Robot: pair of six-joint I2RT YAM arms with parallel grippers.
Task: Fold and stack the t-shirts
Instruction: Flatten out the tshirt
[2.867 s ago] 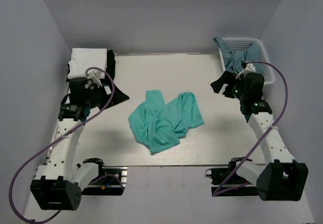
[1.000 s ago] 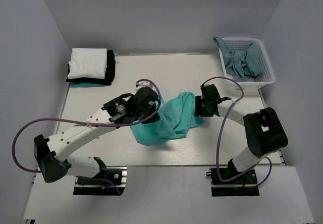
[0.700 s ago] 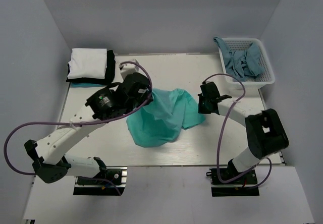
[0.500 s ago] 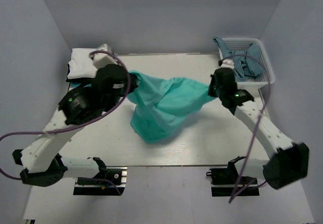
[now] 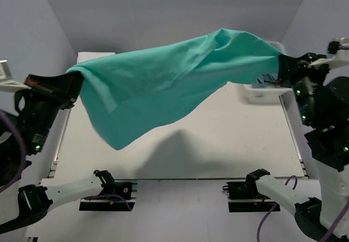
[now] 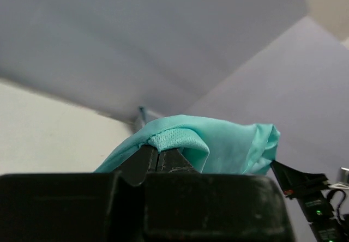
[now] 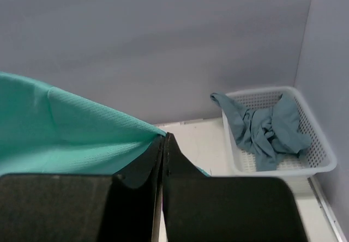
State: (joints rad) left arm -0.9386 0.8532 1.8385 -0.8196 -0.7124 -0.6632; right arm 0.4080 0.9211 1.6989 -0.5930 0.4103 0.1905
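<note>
The turquoise-green t-shirt (image 5: 163, 84) hangs stretched high above the table, close to the top camera. My left gripper (image 5: 73, 85) is shut on its left edge and my right gripper (image 5: 280, 67) is shut on its right end. In the left wrist view the closed left gripper (image 6: 157, 151) pinches a hem of the t-shirt (image 6: 223, 144). The right wrist view shows the closed right gripper (image 7: 164, 138) with the t-shirt (image 7: 65, 127) running off to the left. The lower part of the cloth droops toward the front left. The folded stack is mostly hidden behind the cloth.
A white lattice basket (image 7: 322, 163) at the back right holds a crumpled grey-blue shirt (image 7: 264, 127); from above only part of the basket (image 5: 262, 93) shows under the cloth. The white table (image 5: 229, 138) lies below, and grey walls enclose it.
Both arms have risen from the table and spread apart. The turquoise t-shirt has been lifted off the surface and pulled out wide. The right gripper has shut on its edge.
</note>
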